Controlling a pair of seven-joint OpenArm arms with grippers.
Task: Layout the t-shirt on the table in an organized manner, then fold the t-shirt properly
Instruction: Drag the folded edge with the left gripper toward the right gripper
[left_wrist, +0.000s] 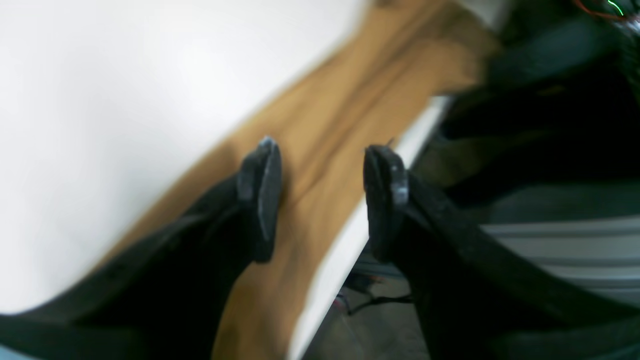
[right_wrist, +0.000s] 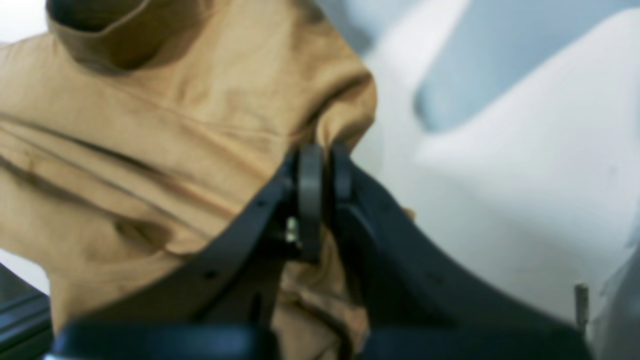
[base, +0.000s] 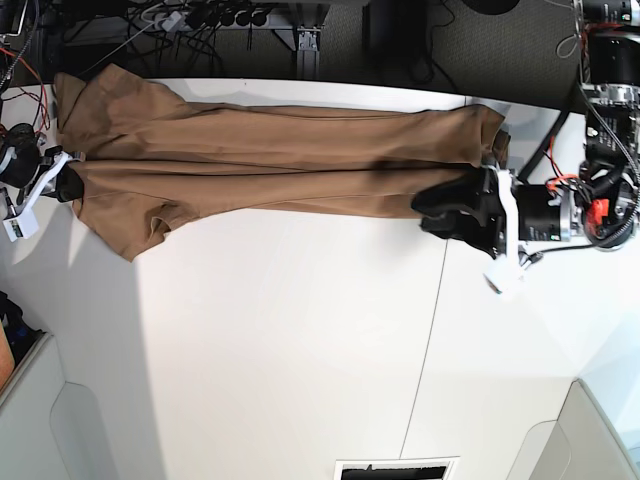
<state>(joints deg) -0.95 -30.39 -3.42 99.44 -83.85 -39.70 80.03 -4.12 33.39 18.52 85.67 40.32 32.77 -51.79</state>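
White table (base: 300, 340): t-shirt (base: 280, 150) stretched along far edge; right jaws clamp shirt, left jaws apart.

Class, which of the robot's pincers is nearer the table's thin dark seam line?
Left. The left pincer hovers open beside the seam line; the right pincer grips the t-shirt at the far end.

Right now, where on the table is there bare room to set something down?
The table is bare below the t-shirt, both sides of the dark seam. The top strip is crowded: shirt stretched between the right pincer, clamped on cloth, and the open left pincer.
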